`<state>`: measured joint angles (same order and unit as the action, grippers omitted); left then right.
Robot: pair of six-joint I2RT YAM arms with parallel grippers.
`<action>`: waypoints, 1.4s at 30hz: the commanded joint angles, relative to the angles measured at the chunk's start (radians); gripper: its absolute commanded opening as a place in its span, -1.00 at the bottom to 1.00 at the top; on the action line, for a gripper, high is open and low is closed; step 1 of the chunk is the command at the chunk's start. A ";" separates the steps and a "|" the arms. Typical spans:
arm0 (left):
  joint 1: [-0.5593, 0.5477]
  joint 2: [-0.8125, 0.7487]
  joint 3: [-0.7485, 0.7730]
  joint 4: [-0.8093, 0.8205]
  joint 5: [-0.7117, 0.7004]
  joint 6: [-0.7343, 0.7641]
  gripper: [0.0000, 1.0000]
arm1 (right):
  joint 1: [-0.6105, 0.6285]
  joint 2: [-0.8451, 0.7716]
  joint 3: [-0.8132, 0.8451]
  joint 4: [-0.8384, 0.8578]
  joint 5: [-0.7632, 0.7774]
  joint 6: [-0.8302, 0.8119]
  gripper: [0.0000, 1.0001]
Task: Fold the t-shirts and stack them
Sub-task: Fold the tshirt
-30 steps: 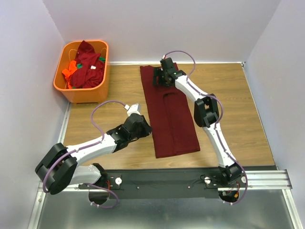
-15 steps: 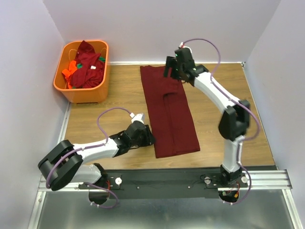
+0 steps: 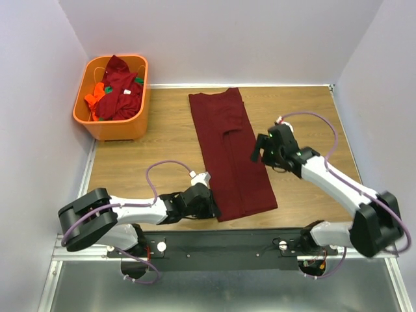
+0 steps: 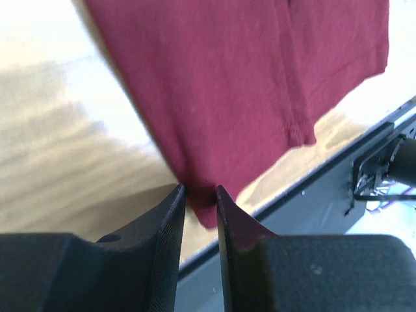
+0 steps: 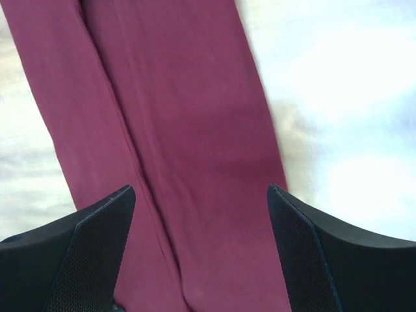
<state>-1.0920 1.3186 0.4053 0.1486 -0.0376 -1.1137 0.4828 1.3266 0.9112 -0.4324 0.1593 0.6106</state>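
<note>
A dark maroon t-shirt [image 3: 231, 149] lies folded into a long narrow strip running from the table's far side to its near edge. My left gripper [image 3: 213, 207] sits low at the strip's near left corner. In the left wrist view its fingers [image 4: 170, 221] stand a narrow gap apart around that corner of the t-shirt [image 4: 247, 78], with table showing through the gap. My right gripper [image 3: 260, 151] hovers wide open over the strip's right edge, about midway along. The right wrist view shows the t-shirt [image 5: 188, 117] flat below the spread gripper [image 5: 201, 190].
An orange plastic basket [image 3: 110, 127] at the far left corner holds more t-shirts [image 3: 117, 91], maroon with some orange and green. The black mounting rail [image 3: 260, 240] runs along the near table edge just past the strip's end. Walls close in on three sides.
The right arm drew back from the shirt's far end to its middle right edge. The left gripper slid along the left edge to the near corner, widening and then narrowing.
</note>
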 commanded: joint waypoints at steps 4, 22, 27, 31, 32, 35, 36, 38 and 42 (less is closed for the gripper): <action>-0.035 -0.114 0.007 -0.213 -0.059 -0.080 -0.22 | 0.000 -0.181 -0.210 0.006 -0.041 0.063 0.76; -0.048 0.002 -0.008 -0.031 0.024 -0.112 -0.18 | 0.000 -0.260 -0.327 -0.115 -0.075 0.170 0.68; -0.054 0.025 -0.028 -0.004 0.033 -0.124 -0.43 | 0.000 -0.241 -0.324 -0.118 -0.122 0.178 0.60; -0.054 0.024 -0.037 -0.049 0.033 -0.136 -0.88 | 0.000 -0.205 -0.305 -0.117 -0.153 0.164 0.54; -0.052 0.012 -0.039 -0.066 0.033 -0.138 -0.99 | 0.000 -0.199 -0.299 -0.117 -0.153 0.164 0.54; -0.037 -0.022 -0.033 -0.156 -0.005 -0.127 -1.00 | 0.000 -0.178 -0.278 -0.112 -0.195 0.141 0.54; -0.032 -0.056 -0.034 -0.199 -0.027 -0.129 -1.00 | 0.000 -0.175 -0.270 -0.112 -0.199 0.138 0.54; 0.000 -0.099 -0.049 -0.265 -0.039 -0.130 -1.00 | 0.002 -0.168 -0.255 -0.098 -0.228 0.138 0.55; 0.085 -0.267 -0.094 -0.365 -0.048 -0.127 -1.00 | 0.017 -0.159 -0.252 -0.057 -0.264 0.161 0.55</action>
<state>-1.0698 1.1725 0.3553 -0.0387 -0.0341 -1.2476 0.4843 1.1545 0.6304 -0.5179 -0.0460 0.7601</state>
